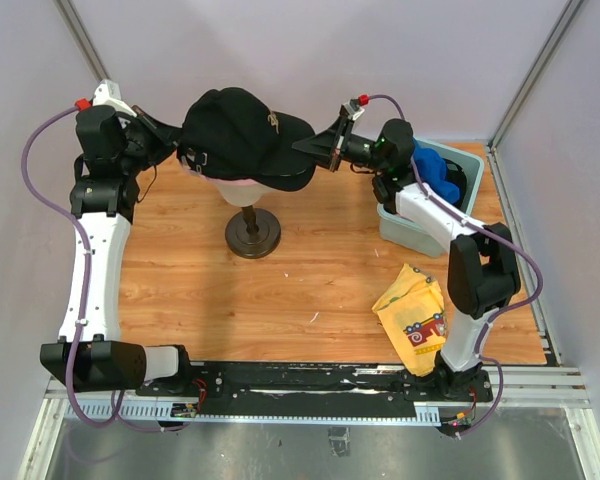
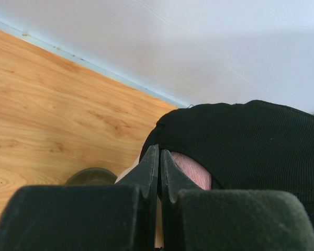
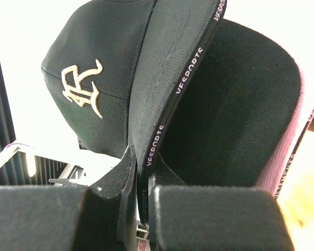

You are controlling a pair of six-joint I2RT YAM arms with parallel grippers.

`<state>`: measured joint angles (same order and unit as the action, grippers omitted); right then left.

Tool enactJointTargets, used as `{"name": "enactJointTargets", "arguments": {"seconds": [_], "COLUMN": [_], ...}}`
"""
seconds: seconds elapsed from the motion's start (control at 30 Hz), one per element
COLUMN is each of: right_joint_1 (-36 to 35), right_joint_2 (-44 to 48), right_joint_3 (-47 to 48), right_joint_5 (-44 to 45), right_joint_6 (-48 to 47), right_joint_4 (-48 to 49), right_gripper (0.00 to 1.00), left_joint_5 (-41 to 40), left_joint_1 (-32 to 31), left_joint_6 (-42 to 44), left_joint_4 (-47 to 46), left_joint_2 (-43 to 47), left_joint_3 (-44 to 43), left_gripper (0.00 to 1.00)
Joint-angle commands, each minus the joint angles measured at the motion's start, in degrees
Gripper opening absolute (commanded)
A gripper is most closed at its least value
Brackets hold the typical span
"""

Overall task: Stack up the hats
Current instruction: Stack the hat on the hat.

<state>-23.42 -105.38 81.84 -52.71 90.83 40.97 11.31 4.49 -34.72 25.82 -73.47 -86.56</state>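
Note:
A black hat (image 1: 240, 130) with a pale logo sits on top of a pink hat (image 1: 232, 182) on the mannequin head. My right gripper (image 1: 318, 150) is shut on the black hat's brim (image 3: 167, 78), whose edge runs between the fingers (image 3: 120, 172). The pink hat's brim (image 3: 290, 141) shows behind it. My left gripper (image 1: 172, 150) is shut at the back of the black hat (image 2: 251, 141), its tips (image 2: 159, 151) against the rear edge. I see nothing between them. Pink fabric (image 2: 191, 167) shows through the rear opening. A bright blue hat (image 1: 435, 170) lies in the bin.
The mannequin head stands on a dark round stand (image 1: 252, 232) on the wooden table. A grey bin (image 1: 410, 235) sits at the right, under the right arm. A yellow cloth with red print (image 1: 415, 315) lies near the right arm's base. Walls close off the back and sides.

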Motion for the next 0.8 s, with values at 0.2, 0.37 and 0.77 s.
{"name": "enactJointTargets", "arguments": {"seconds": [0.2,0.37,0.77], "right_joint_1": [2.39,4.0,5.84], "right_joint_2": [-4.15,-3.54,-2.81], "right_joint_3": [-6.92,-5.86,-3.51], "right_joint_5": [-2.56,-1.76,-1.78], "right_joint_6": [-7.85,-5.67,-3.68], "right_joint_4": [-15.14,-12.88,-11.23], "right_gripper": [0.19,0.27,0.33], "left_joint_5": [-2.04,0.17,0.38], "left_joint_1": [-0.27,-0.54,-0.74], "left_joint_6": [2.54,1.67,2.29], "left_joint_4": [9.01,6.5,6.8], "left_joint_2": [-1.31,-1.41,-2.55], "left_joint_3": [2.48,2.89,2.06], "left_gripper": [0.0,0.01,0.01]}}
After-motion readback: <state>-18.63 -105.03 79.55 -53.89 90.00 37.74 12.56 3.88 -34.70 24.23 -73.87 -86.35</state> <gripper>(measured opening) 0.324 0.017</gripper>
